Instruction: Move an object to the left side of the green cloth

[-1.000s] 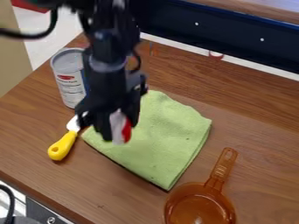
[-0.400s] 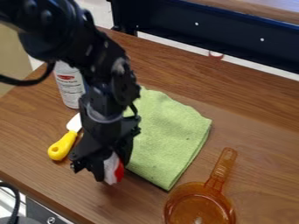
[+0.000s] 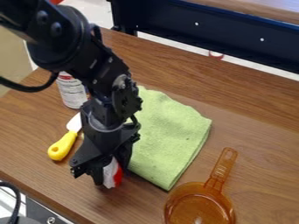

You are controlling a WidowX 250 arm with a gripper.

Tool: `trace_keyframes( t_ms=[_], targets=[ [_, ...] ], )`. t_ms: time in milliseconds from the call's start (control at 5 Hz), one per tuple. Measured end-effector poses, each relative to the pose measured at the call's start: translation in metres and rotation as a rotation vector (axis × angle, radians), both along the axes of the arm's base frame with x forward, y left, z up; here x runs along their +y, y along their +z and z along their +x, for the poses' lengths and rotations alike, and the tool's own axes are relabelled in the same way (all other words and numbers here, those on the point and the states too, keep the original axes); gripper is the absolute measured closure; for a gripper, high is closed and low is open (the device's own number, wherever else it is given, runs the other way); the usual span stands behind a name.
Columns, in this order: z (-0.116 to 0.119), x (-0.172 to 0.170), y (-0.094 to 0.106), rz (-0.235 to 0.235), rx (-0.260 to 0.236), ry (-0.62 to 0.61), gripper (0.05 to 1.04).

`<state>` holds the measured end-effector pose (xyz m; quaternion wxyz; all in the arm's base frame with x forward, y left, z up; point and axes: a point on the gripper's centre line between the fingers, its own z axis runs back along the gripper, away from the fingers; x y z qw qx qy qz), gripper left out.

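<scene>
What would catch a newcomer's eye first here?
The dark robot arm slanting in from the upper left likely grabs attention first, its pincer around a white-and-red object beside the cloth. Next come the bright green cloth mid-table and the translucent orange pan at the lower right.

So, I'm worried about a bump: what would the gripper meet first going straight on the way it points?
Likely the wooden table beside the green cloth, the red-and-white object in the gripper touching first; the gap is unclear.
</scene>
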<state>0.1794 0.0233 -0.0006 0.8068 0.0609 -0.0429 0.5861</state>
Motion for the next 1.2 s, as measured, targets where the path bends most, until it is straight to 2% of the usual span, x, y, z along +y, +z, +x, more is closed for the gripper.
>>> trace_keyframes(
  t_ms=[200, 400, 600, 800, 1000, 1200],
  targets=[
    [-0.001, 0.001, 0.0, -0.013, 0.005, -0.002, 0.162],
    [-0.003, 0.003, 0.001, -0.001, 0.027, -0.007, 0.082],
    [-0.001, 0.004, 0.011, -0.031, 0.016, -0.007, 0.084],
    [0.008, 0.002, 0.026, -0.041, -0.071, 0.006, 0.083],
    [0.025, 0.0, 0.048, -0.095, -0.172, -0.065, 0.084],
    [0.058, 0.005, 0.059, -0.067, -0.299, -0.229, 0.084]
  ],
)
